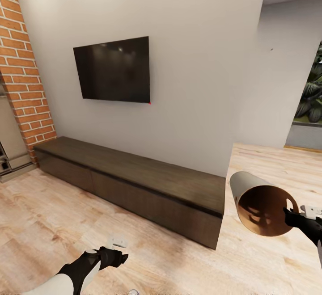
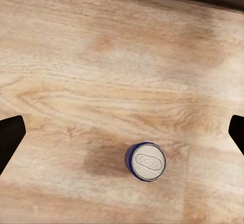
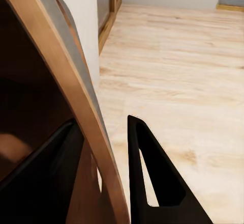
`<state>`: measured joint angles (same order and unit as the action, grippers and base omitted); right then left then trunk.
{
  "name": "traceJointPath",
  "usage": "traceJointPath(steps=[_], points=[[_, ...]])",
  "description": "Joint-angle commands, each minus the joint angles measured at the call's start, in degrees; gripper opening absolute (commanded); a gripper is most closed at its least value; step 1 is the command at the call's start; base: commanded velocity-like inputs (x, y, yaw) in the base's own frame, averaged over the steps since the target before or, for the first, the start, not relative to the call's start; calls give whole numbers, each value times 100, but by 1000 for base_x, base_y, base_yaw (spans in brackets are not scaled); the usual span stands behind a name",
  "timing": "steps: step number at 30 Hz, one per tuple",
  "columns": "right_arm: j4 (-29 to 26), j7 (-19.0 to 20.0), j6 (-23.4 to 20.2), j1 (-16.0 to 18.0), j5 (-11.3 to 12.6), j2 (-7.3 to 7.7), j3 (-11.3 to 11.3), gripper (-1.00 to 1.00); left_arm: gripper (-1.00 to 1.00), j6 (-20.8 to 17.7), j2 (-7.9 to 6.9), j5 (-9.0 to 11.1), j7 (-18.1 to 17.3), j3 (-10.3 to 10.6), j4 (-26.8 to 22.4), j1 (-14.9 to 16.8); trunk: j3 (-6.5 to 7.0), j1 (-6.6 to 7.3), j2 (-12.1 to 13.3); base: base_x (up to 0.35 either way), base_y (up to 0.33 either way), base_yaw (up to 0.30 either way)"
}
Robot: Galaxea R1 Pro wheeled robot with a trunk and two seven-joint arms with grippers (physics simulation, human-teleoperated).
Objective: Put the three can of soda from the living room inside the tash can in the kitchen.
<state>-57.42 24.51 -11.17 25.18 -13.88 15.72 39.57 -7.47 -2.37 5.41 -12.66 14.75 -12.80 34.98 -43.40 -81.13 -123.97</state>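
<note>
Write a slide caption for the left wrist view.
Open left hand above an upright soda can on the wood floor.

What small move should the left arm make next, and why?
Probably lower the left gripper straight down, nudging toward the silver-topped soda can: it stands upright on the wood floor, off-centre between open fingers. The right gripper holds the grey bin.

You face a plain white wall [image 1: 188,40] carrying a black flat wall-mounted screen [image 1: 114,69]. Below that screen runs a long low dark-brown wooden cabinet [image 1: 134,179] on the pale wood-plank floor [image 1: 40,223]. Left of the screen stands a red brick column [image 1: 22,76]. Far right of it, green foliage [image 1: 313,94] shows beyond an opening.
</note>
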Motion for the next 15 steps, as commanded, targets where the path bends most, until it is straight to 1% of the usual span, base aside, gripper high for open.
traceJointPath(steps=[1, 6, 11, 15], points=[[4, 37, -4, 5, 65, -3, -5, -100, 100, 0, 0, -1, 0, 0, 0, 0, -17, -22, -42, 0, 0, 0], [84, 81, 0, 5, 62, -27, -37, -100, 100, 2, 3, 2, 0, 1, -8, 0, -107, -132, -243, 0, 0, 0], [268, 100, 5, 5, 61, -30, -190, -100, 100, 4, 7, 3, 0, 6, -11, 0, -197, -242, -443, 0, 0, 0], [314, 104, 8, 5, 56, -36, -260, -100, 100, 7, 8, 3, 0, 9, -14, 0, -269, -330, -604, 0, 0, 0]])
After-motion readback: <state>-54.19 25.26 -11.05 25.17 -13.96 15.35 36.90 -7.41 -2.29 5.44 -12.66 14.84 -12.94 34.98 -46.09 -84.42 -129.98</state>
